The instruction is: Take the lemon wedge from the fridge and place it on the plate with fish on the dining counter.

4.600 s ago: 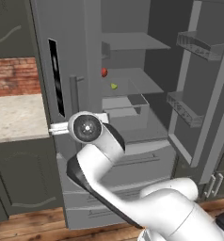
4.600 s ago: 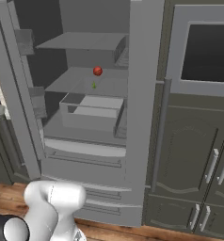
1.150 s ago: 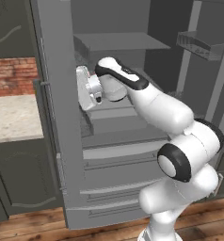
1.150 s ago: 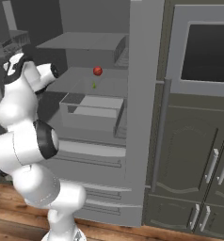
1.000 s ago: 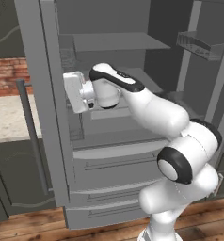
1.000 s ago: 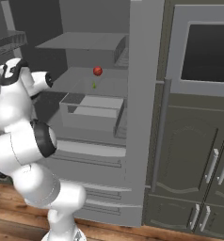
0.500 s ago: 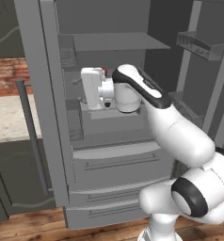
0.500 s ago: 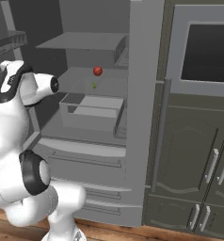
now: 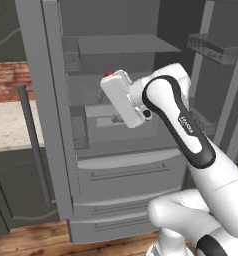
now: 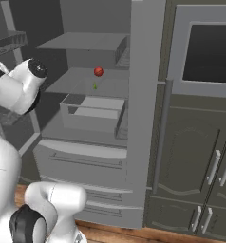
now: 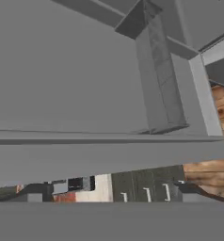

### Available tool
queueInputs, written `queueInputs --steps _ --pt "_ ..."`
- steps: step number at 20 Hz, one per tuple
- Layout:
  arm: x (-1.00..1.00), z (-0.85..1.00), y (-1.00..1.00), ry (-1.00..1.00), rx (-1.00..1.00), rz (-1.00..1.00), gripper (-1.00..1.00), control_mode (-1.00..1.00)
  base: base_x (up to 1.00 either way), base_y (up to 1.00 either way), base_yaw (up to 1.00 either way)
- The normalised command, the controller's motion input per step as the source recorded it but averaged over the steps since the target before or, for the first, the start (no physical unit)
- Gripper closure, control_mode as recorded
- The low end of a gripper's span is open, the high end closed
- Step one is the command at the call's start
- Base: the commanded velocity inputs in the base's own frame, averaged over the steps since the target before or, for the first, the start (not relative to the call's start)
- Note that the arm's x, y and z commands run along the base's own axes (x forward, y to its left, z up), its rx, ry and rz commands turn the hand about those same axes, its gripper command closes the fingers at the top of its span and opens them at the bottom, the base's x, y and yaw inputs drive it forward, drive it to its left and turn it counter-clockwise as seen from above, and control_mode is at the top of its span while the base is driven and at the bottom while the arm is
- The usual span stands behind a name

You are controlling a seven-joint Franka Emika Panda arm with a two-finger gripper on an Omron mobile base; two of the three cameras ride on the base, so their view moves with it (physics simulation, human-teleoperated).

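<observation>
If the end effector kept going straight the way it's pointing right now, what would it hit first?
Most likely the inner face of the fridge's open left door: the end effector faces that way, and the hand view looks onto a flat grey panel close ahead. Depth is hard to judge, so this is tentative.

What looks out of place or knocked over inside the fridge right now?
Nothing stands out. The fridge is open, and the lemon wedge and a small red fruit sit on the middle shelf; the drawer below looks level, with no spills seen.
</observation>
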Motion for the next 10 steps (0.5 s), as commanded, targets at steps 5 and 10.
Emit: queueInputs --steps 5,10 --pt "-1.0 0.0 -0.99 0.19 -0.69 -0.03 -1.0 -1.0 0.0 0.0 0.0" --pt "-0.97 0.02 -1.0 -0.09 -0.86 -0.05 -1.0 -1.0 0.0 0.0 0.0"
